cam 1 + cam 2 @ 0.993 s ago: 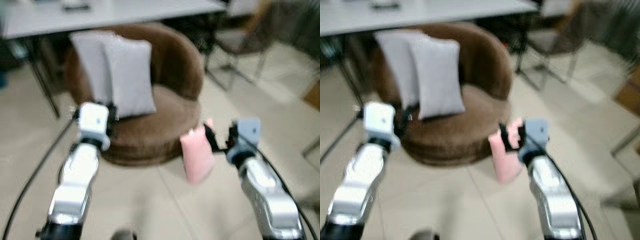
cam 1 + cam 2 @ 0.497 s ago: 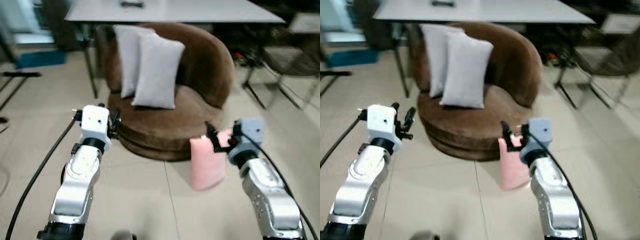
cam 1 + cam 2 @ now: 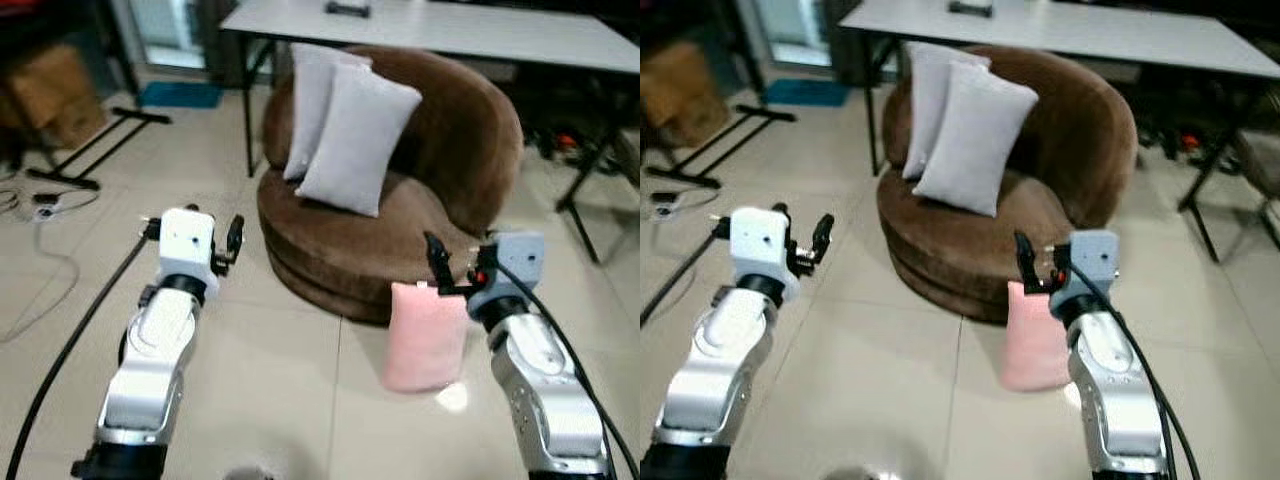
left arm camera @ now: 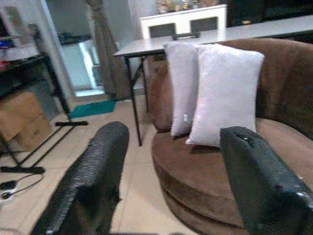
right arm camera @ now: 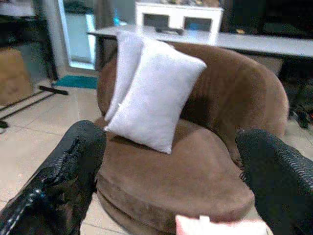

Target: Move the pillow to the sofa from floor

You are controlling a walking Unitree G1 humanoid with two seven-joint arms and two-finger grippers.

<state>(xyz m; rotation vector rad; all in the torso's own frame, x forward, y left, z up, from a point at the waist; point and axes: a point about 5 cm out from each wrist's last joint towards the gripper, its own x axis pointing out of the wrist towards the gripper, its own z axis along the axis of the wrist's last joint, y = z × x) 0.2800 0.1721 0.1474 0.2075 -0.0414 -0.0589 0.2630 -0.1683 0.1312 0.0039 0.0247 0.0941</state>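
One pink pillow [image 3: 427,337] on floor by sofa; two grey pillows [image 3: 345,130] on sofa [image 3: 460,170]; both grippers [image 3: 225,243] spread, empty.

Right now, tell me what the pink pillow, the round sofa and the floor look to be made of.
Pink pillow: soft matte fabric over stuffing, judging by its plump, sagging shape as it rests on the floor.
Round sofa: brown plush upholstery, velvet or suede-like; the surface is dull and fuzzy, with no shine.
Floor: glossy pale tile, probably ceramic; grout lines and a bright reflection show.
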